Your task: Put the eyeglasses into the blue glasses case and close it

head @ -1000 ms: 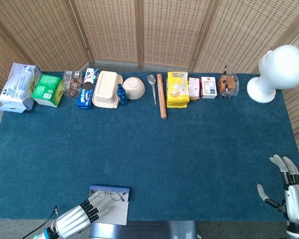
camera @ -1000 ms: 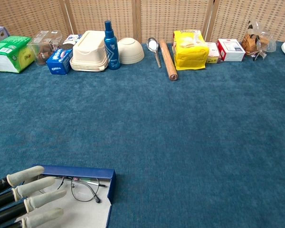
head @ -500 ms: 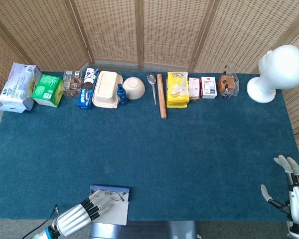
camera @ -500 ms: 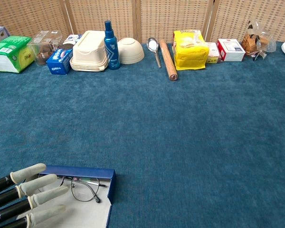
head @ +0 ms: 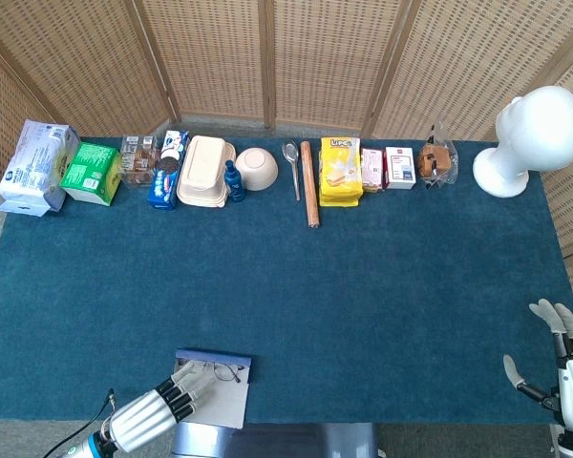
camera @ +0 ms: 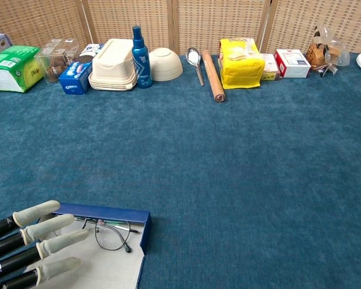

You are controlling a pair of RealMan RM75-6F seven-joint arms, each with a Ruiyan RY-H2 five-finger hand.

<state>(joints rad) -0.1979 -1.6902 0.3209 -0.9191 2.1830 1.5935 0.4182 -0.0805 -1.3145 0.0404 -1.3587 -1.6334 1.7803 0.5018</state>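
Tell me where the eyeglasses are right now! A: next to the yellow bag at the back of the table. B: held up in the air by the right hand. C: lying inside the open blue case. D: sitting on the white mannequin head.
C: the eyeglasses lie inside the open blue glasses case, beside the left hand; the right hand holds nothing.

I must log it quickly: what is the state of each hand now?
Left hand: open, fingers spread over the open blue glasses case, holding it.
Right hand: open, empty.
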